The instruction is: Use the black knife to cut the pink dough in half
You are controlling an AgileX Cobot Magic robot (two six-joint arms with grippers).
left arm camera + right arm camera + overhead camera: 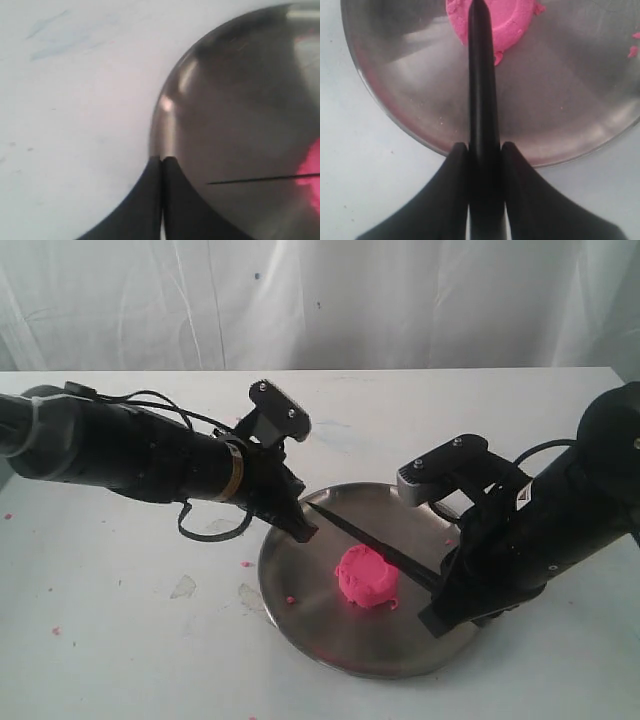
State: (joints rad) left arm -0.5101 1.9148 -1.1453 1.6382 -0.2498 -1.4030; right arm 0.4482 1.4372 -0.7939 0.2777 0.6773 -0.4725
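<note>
Right gripper [484, 155] at right of the exterior frame, angled down over the steel plate [330, 640], clamped on the black knife [365, 540]. Left gripper [162, 165] fingers pressed together at the plate's upper-left rim, holding nothing visible. Pink dough [367, 577], one rounded lump, centre of plate, under the blade.

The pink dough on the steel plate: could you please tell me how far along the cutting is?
Done: the right claw grips the black knife, and the left claw is shut at the plate rim. In hand: the blade lies over the pink dough. Left: the dough looks like one lump, not yet halved.
</note>
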